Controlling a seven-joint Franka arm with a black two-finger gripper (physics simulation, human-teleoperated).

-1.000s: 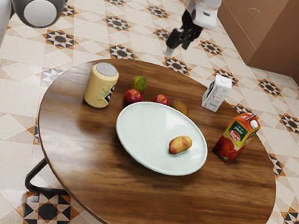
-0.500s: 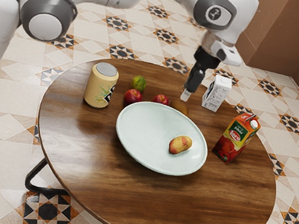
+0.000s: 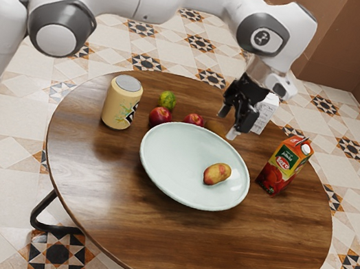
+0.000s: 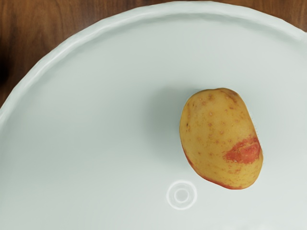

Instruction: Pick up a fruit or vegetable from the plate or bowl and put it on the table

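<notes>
The potato [image 3: 217,174] was borne by the plate [image 3: 176,156] at three o'clock (exterior view); toward one o'clock, the gripper [image 3: 228,123] was held raised, jaws spread wide, empty.

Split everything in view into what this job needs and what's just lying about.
For the job:
potato on the plate
plate
table
open end effector

Just lying about:
yellow can
green fruit
two red fruits
brown fruit
white carton
red carton
</notes>
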